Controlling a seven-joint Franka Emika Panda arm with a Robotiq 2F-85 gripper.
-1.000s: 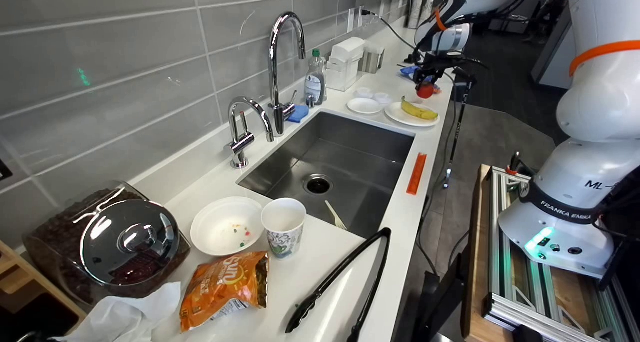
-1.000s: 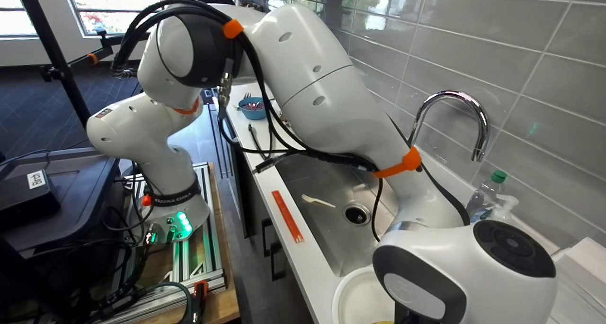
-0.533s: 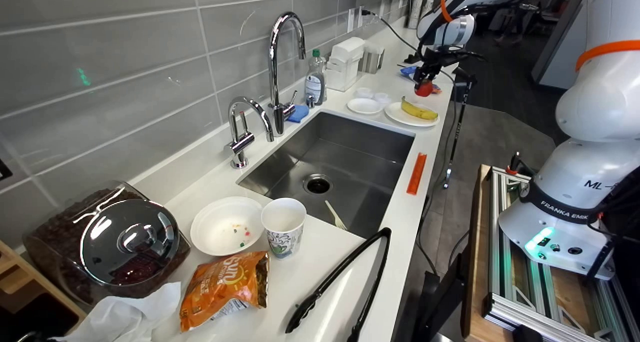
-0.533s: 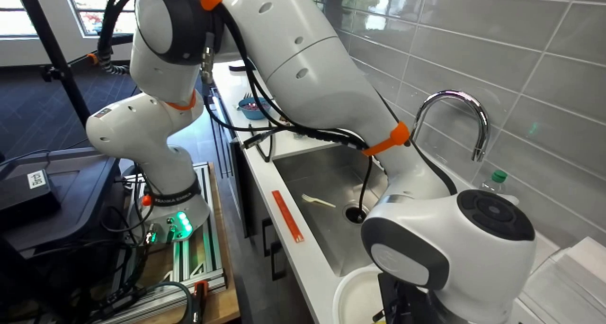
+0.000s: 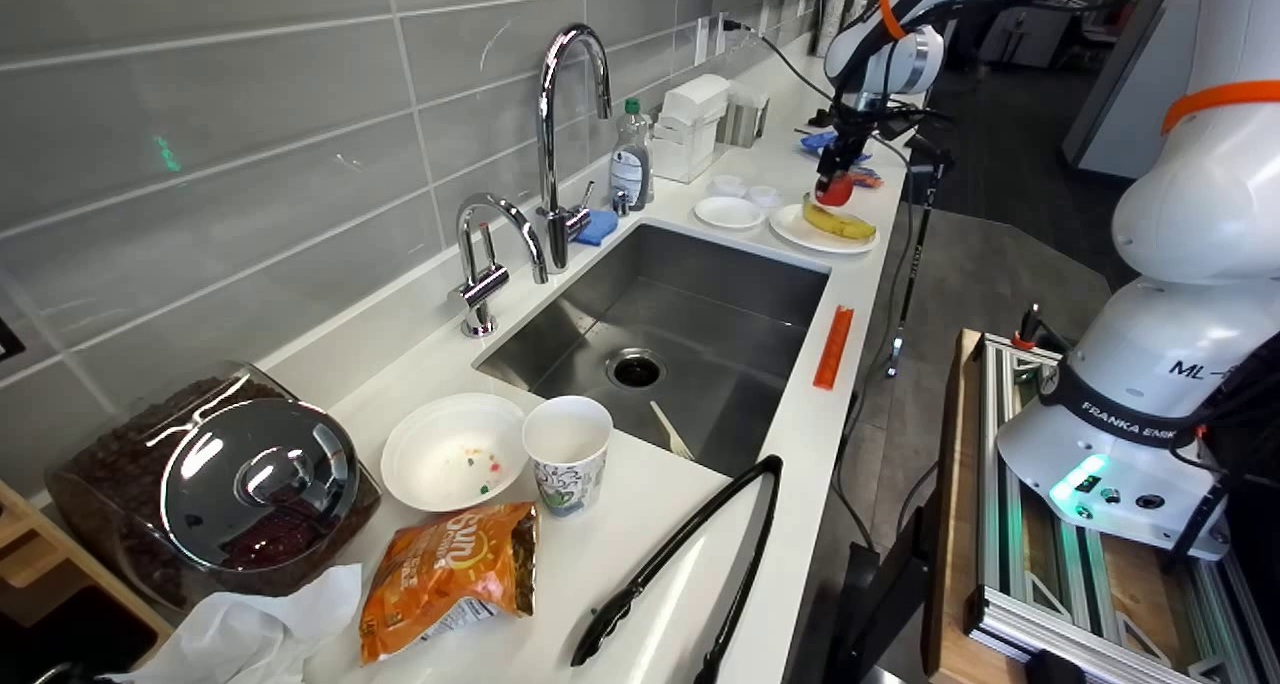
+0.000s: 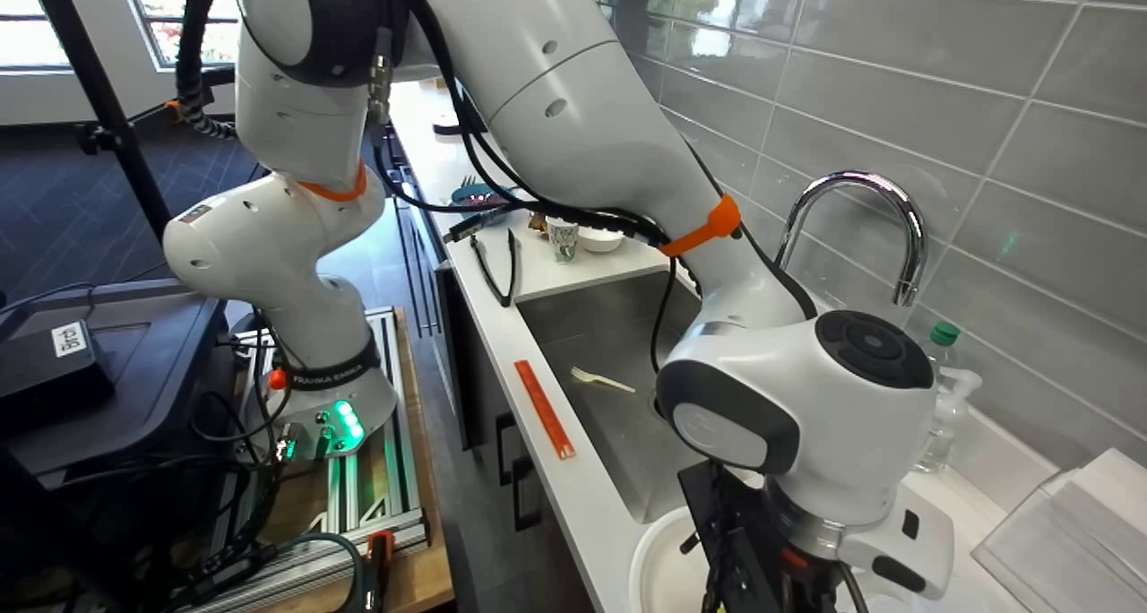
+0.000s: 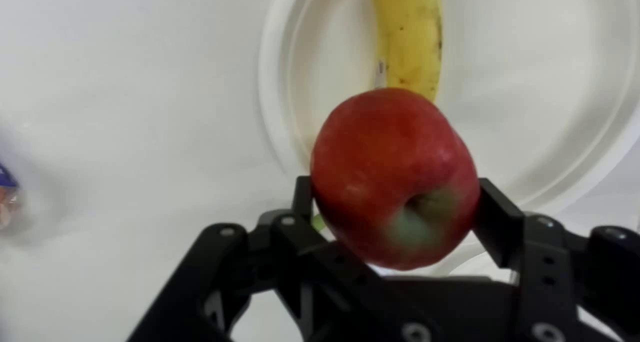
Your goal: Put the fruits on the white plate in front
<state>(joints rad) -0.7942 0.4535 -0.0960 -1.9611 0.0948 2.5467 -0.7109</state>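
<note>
At the wrist view's centre the claw [image 7: 394, 197] grips the apple [image 7: 387, 157] by its sides, likely so it can be set straight down beside the banana [image 7: 410, 37], which lies on the plate [image 7: 530, 82] at upper right. In an exterior view the arm's end [image 6: 833, 416], at lower right, leaves that grip unseen.

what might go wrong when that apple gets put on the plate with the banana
The apple may bump the banana coming down, since it hides part of it in the wrist view. It also overlaps the rim of the white plate there; if the tool releases it too near that edge, it might roll onto the counter.
</note>
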